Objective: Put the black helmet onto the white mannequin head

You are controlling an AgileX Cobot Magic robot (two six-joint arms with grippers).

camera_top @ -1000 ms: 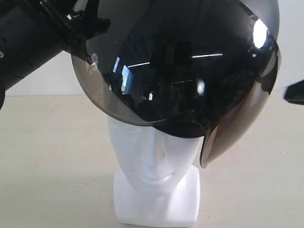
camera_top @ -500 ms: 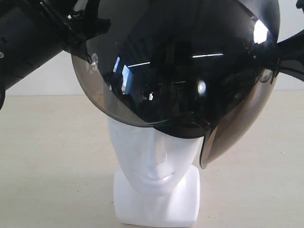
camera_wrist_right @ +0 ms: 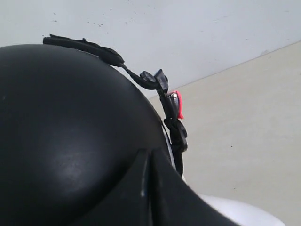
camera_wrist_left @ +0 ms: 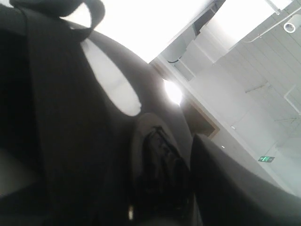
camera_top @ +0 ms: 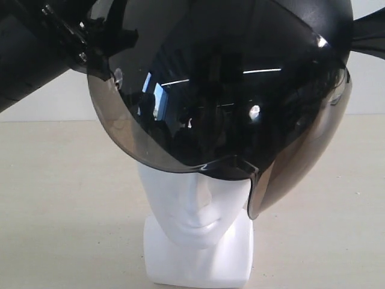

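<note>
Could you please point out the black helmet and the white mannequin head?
Matte black rounded helmet with smoky visor [camera_top: 224, 99]: exterior view, on the visor.
Glossy white mannequin head [camera_top: 194, 205]: exterior view, on the nose.

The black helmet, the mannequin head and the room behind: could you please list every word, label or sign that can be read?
No text can be read.
Green sign in the background, left wrist view: too small to read.
Black helmet and white mannequin head: no lettering shows.

Small green sign [camera_wrist_left: 265, 159] in the background, possibly an exit sign, lettering too blurred to read
</note>
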